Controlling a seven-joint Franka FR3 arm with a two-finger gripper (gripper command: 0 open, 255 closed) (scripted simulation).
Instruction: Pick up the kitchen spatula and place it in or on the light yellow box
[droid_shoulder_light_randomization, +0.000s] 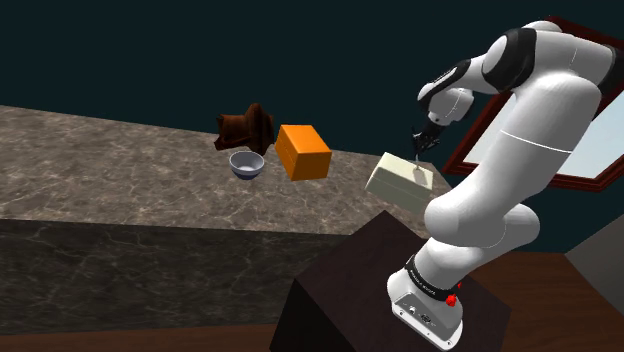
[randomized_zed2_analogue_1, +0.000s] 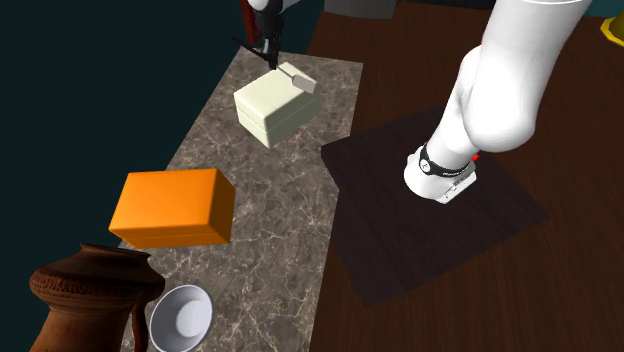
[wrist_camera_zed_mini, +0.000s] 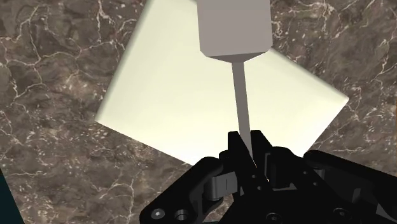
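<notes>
A pale grey spatula (wrist_camera_zed_mini: 233, 28) hangs from my black gripper (wrist_camera_zed_mini: 249, 147), whose fingers are shut on the end of its thin handle. Its flat blade sits over the light yellow box (wrist_camera_zed_mini: 191, 108), which lies straight below the hand. In the shoulder view the gripper (droid_shoulder_light_randomization: 424, 138) hovers above the box (droid_shoulder_light_randomization: 398, 183), and the spatula (droid_shoulder_light_randomization: 418, 170) slants down onto the box's top. From the second exterior view the gripper (randomized_zed2_analogue_1: 267, 48) is at the box's far side, with the spatula blade (randomized_zed2_analogue_1: 300, 78) over the top of the box (randomized_zed2_analogue_1: 274, 106).
On the dark marbled counter (droid_shoulder_light_randomization: 120, 160) stand an orange box (droid_shoulder_light_randomization: 303, 151), a small grey bowl (droid_shoulder_light_randomization: 247, 165) and a brown wooden jug (droid_shoulder_light_randomization: 246, 126), all toward the shoulder view's left of the yellow box. The arm's dark stand (randomized_zed2_analogue_1: 430, 200) sits beside the counter edge.
</notes>
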